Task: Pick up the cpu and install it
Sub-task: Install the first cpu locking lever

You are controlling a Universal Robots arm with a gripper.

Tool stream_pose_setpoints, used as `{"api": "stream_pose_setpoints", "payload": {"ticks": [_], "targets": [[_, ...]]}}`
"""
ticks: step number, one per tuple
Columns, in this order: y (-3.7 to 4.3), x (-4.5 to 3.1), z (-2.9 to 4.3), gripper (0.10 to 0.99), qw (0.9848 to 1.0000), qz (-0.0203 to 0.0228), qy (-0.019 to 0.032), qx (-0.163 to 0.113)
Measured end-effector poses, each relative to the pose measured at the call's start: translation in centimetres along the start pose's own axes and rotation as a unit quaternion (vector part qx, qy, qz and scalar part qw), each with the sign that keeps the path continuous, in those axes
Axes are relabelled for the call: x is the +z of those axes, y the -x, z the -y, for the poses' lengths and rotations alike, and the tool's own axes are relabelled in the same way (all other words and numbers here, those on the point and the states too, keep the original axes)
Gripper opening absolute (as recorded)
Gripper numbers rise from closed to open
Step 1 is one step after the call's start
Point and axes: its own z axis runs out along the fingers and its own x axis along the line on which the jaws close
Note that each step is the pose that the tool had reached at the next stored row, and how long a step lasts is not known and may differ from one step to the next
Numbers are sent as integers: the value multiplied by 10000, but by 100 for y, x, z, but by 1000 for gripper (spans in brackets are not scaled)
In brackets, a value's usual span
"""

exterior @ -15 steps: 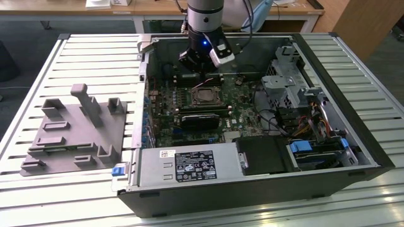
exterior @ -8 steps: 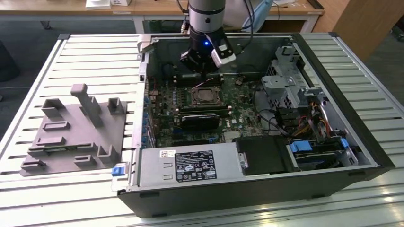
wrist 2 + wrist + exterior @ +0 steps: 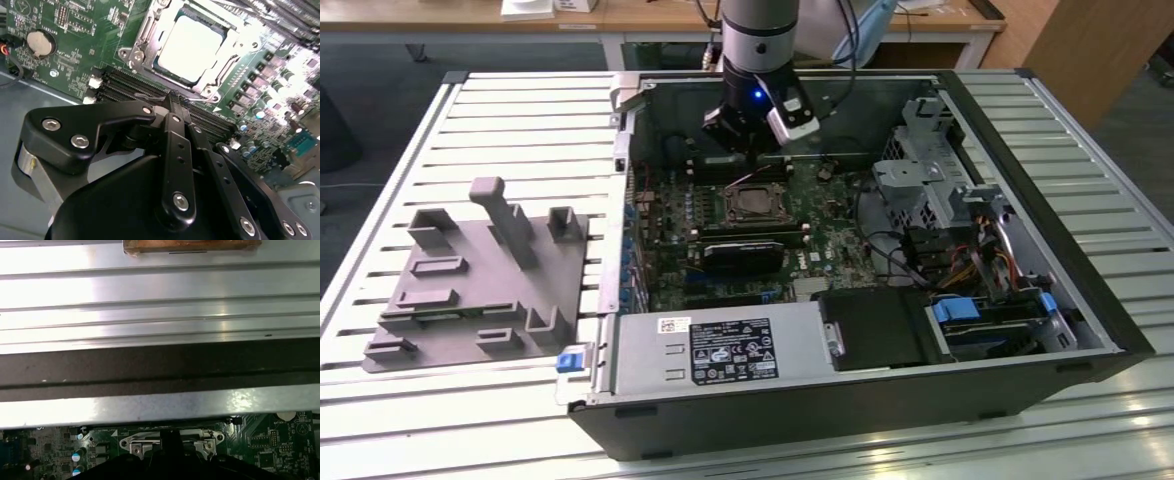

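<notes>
A wide table of silver slatted metal point(image 3: 440, 150) carries everything here, and on it lies an open black desktop computer case point(image 3: 1067, 330) with its side panel off. Towards the exterior view's left sits a grey moulded plastic tray point(image 3: 467, 280) with upright pegs and shallow pockets. Inside the case the green motherboard point(image 3: 680, 250) fills the floor, and near its middle is the metal-framed processor socket point(image 3: 150, 30), its retaining frame lying flat.

The cpu point(image 3: 192, 42), a small flat square chip with a pale shiny metal top, lies within that socket frame, apparently flat, so the placing looks done or very nearly so. The black linkage gripper point(image 3: 172, 107) on the silver arm hangs just beside the socket, towards the far wall of the case, and it carries nothing; its fingers look drawn narrowly together, though their tips are hard to make out.

To my eye, good work at this stage means checking that the chip sits level in its seat with its corners matching the frame, and keeping the arm clear of the nearby memory slots point(image 3: 125, 87).
</notes>
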Motion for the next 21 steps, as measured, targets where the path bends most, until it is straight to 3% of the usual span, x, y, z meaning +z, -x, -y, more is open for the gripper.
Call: {"api": "stream_pose_setpoints", "payload": {"ticks": [2, 21], "targets": [[3, 11, 0, 106, 10000, 0, 28, 1], [93, 62, -52, 106, 10000, -2, 26, 0]]}}
